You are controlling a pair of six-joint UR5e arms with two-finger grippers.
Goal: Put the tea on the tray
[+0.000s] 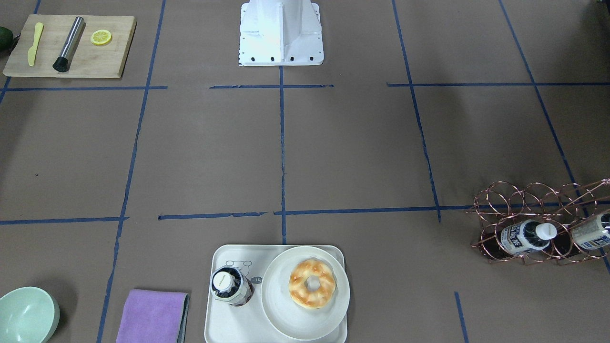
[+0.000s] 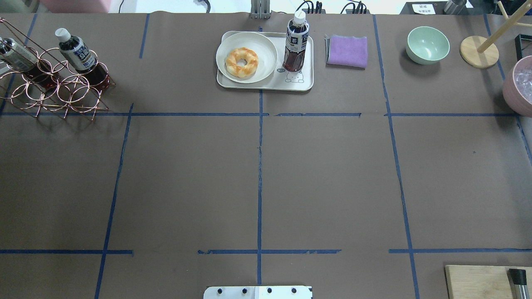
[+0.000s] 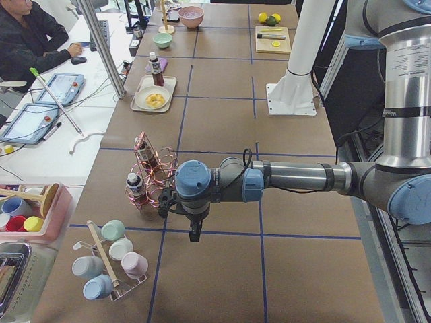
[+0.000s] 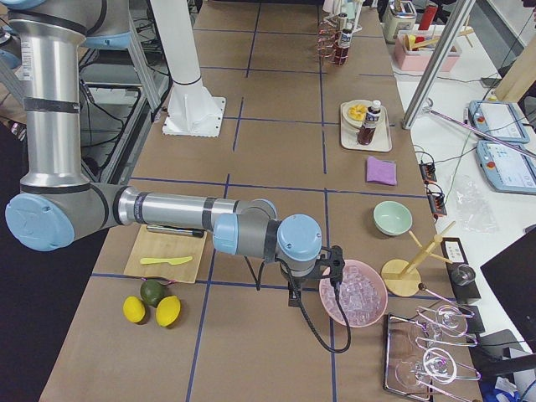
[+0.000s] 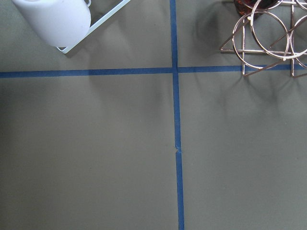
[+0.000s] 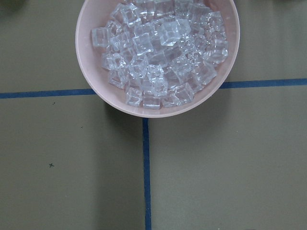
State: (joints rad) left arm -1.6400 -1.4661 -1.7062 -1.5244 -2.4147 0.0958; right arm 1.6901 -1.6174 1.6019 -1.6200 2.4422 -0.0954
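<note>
Finding: the tea, a small clear plastic bottle of dark brown liquid with a white screw cap, stands upright on the cream-white rectangular tray with rounded corners. It is free of all contact and well apart from both sets of jaws. It occupies the tray's bare end, just beside the round cream plate that carries a glazed ring doughnut, evidently because the plate takes up the rest of the tray. Whether bottle and plate touch cannot be told. The left arm holds its jaws well above the surface, near the copper wire rack, where two like bottles lie. Its wrist view shows only a corner of that rack, a white mug and bare surface. The right arm holds its jaws by the pink bowl of ice cubes, far down the surface from the tray. Both sets of jaws are wide apart. Judgement: the placement appears complete, and both arms stand off to the ends, presumably to leave the tray unobstructed. The tall, narrow bottle would tip readily if knocked.
</note>
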